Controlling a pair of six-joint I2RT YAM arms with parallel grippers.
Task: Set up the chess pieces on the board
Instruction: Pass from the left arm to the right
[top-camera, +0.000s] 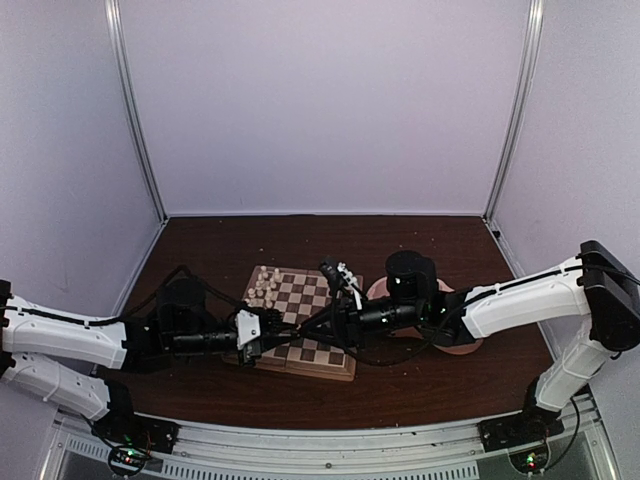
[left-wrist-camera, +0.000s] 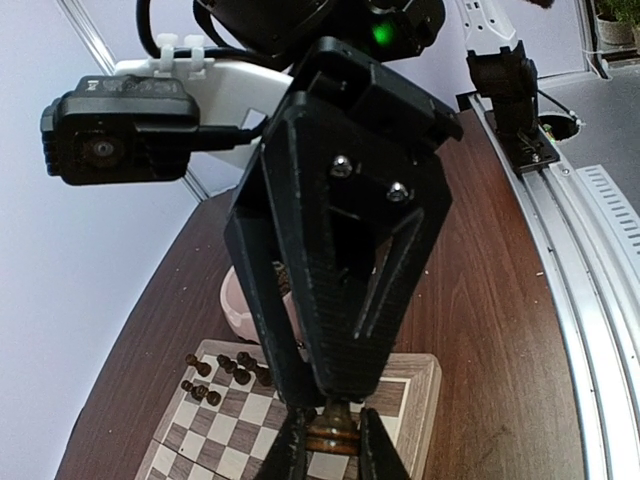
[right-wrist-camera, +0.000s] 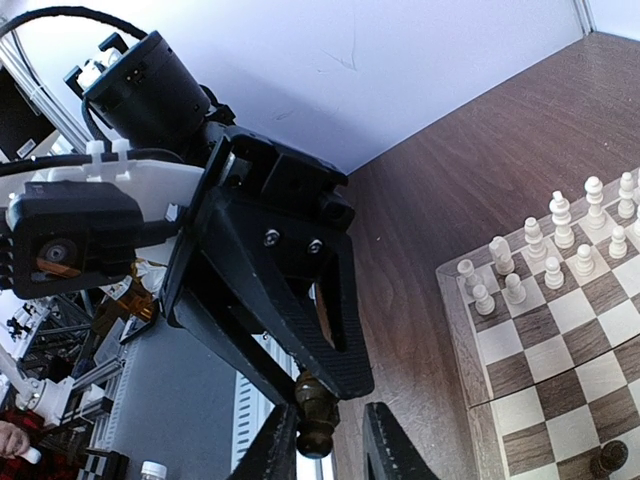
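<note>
The board (top-camera: 312, 297) lies mid-table between the arms. Several cream chess pieces (top-camera: 265, 287) stand along its far-left side, seen again as cream chess pieces (right-wrist-camera: 560, 250) in the right wrist view. Several dark chess pieces (left-wrist-camera: 225, 370) are grouped at the opposite side. Both grippers meet tip to tip over the board's near edge. My left gripper (left-wrist-camera: 333, 450) is shut on a dark brown piece (left-wrist-camera: 333, 432). My right gripper (right-wrist-camera: 330, 455) has its jaws around that same dark piece (right-wrist-camera: 318, 425). One of its fingers touches the piece and a gap remains at the other.
A pink double bowl (top-camera: 462, 342) sits right of the board, under the right arm, and the same pink bowl (left-wrist-camera: 238, 305) appears behind the board in the left wrist view. One dark piece (right-wrist-camera: 608, 457) stands alone on the board. Dark wooden table lies all around, and a metal rail (top-camera: 330, 440) runs along the near edge.
</note>
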